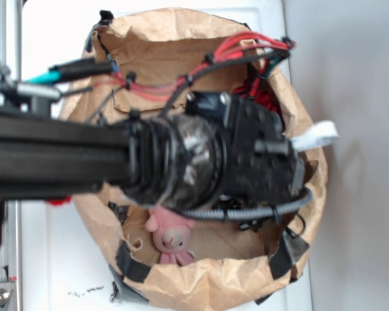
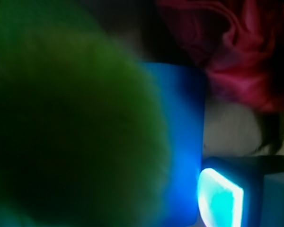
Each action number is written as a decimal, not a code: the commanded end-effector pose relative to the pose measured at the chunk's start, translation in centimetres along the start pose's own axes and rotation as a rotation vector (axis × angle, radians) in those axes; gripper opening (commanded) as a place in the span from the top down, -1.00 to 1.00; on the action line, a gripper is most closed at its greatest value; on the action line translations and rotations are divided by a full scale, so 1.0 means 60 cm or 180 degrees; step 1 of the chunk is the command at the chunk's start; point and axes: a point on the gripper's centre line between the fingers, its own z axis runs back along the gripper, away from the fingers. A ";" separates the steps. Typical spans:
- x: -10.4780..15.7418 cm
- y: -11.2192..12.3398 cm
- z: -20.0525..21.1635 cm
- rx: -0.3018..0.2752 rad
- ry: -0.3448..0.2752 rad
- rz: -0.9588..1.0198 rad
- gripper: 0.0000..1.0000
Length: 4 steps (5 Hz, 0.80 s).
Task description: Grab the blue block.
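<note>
My arm (image 1: 201,159) reaches down into the paper bag (image 1: 149,61). The blue block (image 2: 182,142) lies close below, between the green plush (image 2: 71,123) and red ball (image 2: 241,52). My gripper's state I cannot tell.

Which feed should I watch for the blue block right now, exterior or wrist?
Wrist. The blue block fills the middle of that view, close and blurred, with the green plush toy covering its left side and the red ruffled ball above right. In the exterior view the arm over the paper bag hides the block entirely.
</note>
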 end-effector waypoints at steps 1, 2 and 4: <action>0.010 -0.014 -0.011 0.0116 -0.0200 0.0040 -1.00; 0.007 -0.015 -0.008 0.0125 -0.0190 0.0060 1.00; -0.006 -0.014 0.018 0.0070 -0.0263 -0.0072 1.00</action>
